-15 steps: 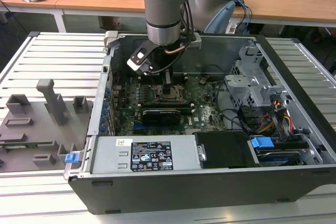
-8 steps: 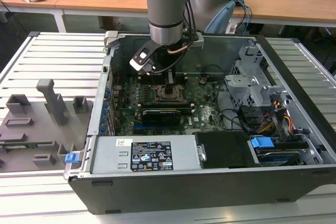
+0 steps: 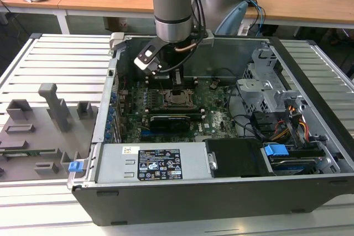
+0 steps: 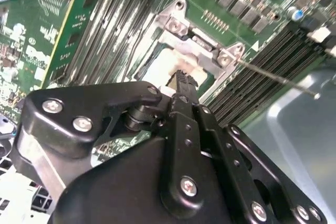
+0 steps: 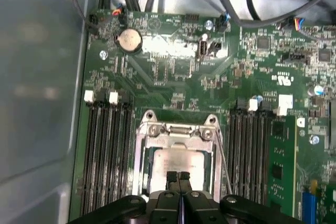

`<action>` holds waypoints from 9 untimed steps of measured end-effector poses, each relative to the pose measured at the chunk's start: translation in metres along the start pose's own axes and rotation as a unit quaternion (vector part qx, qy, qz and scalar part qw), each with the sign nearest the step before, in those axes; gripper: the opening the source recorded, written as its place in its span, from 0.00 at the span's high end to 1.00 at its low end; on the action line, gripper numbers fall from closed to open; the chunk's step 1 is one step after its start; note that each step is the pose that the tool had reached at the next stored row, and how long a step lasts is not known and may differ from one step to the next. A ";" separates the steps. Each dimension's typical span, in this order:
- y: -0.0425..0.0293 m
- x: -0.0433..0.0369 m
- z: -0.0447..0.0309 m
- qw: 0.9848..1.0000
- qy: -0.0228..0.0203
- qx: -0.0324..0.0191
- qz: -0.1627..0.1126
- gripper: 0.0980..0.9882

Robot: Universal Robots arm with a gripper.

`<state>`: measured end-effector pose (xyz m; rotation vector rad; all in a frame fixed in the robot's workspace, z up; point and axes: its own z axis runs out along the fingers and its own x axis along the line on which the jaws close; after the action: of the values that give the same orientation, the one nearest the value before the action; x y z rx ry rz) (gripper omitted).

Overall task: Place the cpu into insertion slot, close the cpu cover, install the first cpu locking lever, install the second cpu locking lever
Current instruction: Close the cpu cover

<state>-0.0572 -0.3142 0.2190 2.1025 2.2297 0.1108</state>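
Cpu (image 5: pixel 176 158) seated in socket, cpu cover (image 5: pixel 143 156) apparently lowered over it; locking lever (image 4: pixel 275 78) unlatched; end effector (image 5: pixel 178 176) pinched together, empty, above chip.

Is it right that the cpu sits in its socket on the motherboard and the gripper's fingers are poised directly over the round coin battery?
Not quite. The cpu does sit in its socket, but the gripper has its fingers closed together directly over the cpu, not over the coin battery, which lies apart, beyond the socket. The first wrist view shows this.
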 end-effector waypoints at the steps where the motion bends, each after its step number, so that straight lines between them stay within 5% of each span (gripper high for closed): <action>1: -0.0019 0.0001 0.0002 1.000 0.000 0.000 0.000 0.99; 9: -0.0057 0.0002 0.0121 1.000 0.000 0.004 0.000 0.99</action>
<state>-0.0616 -0.3143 0.2063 2.1063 2.2340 0.1027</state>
